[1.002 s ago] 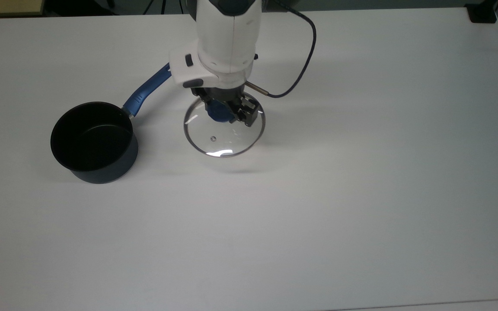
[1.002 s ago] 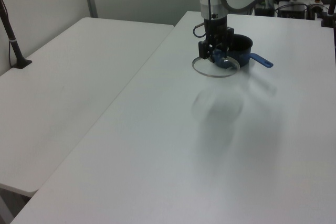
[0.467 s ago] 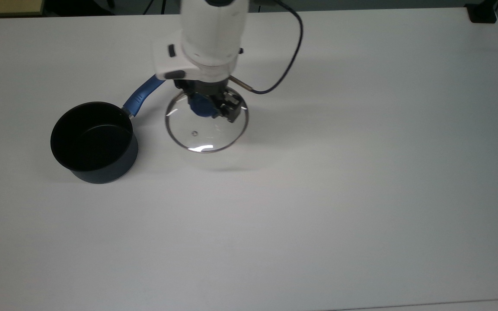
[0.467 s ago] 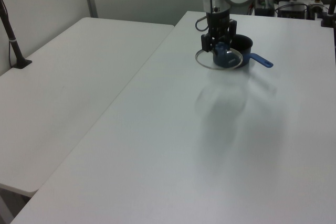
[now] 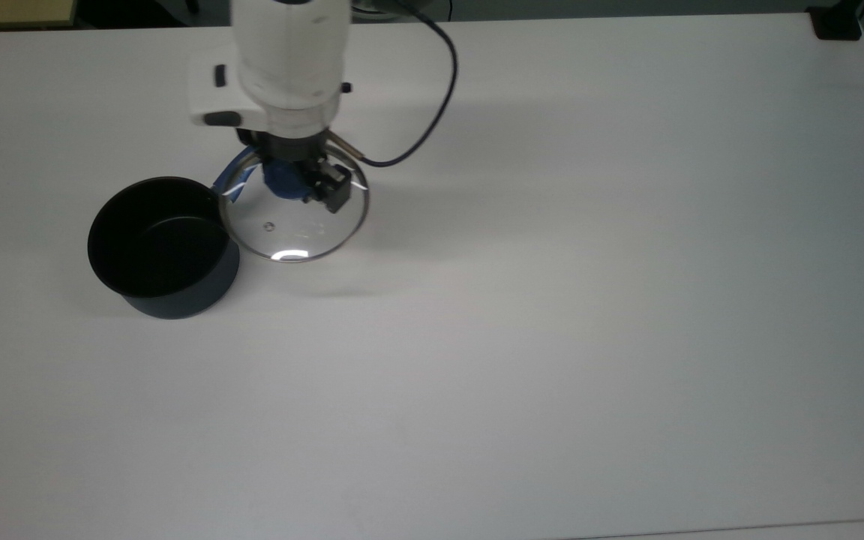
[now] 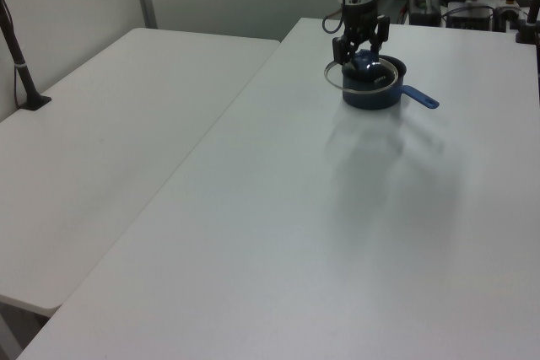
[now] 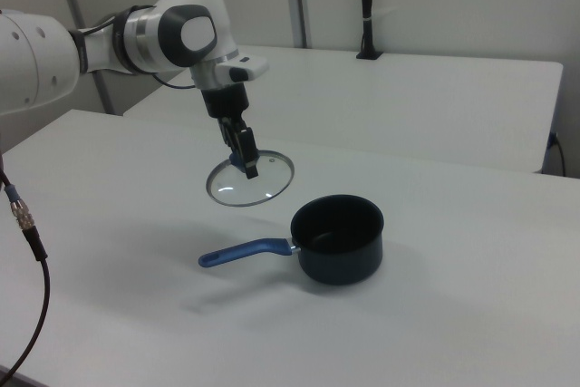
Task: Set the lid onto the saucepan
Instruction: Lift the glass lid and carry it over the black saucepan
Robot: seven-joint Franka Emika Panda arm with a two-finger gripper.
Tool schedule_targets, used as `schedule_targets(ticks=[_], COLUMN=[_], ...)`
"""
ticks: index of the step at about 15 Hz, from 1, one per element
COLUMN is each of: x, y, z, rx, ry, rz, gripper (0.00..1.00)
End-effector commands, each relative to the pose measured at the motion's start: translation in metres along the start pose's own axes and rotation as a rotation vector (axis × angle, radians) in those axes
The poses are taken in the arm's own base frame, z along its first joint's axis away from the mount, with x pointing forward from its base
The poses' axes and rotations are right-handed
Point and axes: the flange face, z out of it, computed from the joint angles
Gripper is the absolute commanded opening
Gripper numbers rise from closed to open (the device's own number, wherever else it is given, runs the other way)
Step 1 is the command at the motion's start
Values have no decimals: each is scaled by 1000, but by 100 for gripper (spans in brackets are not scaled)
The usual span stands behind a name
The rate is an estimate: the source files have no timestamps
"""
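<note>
Gripper of yours pinches the lid by its knob, held airborne beside the saucepan on the table.

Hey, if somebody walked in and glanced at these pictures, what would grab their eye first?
Probably the glass lid hanging in the air, held by its blue knob in the pincer of the white arm, above the saucepan's blue handle. Next, the dark saucepan standing open on the white table, at the right view's right of the lid.
</note>
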Motion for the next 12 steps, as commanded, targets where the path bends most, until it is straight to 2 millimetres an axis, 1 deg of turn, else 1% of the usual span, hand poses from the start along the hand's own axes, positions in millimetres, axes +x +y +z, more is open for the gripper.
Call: schedule_targets(ticks=[1, 2, 4, 10, 12], x=[13, 16, 23, 43, 53], y=[24, 29, 38, 73, 78], z=[-5, -1, 0, 9, 17], rx=[-30, -38, -43, -49, -40], ry=[1, 1, 7, 3, 29], rz=[6, 14, 29, 61, 70], gripper=[61, 60, 60, 60, 60])
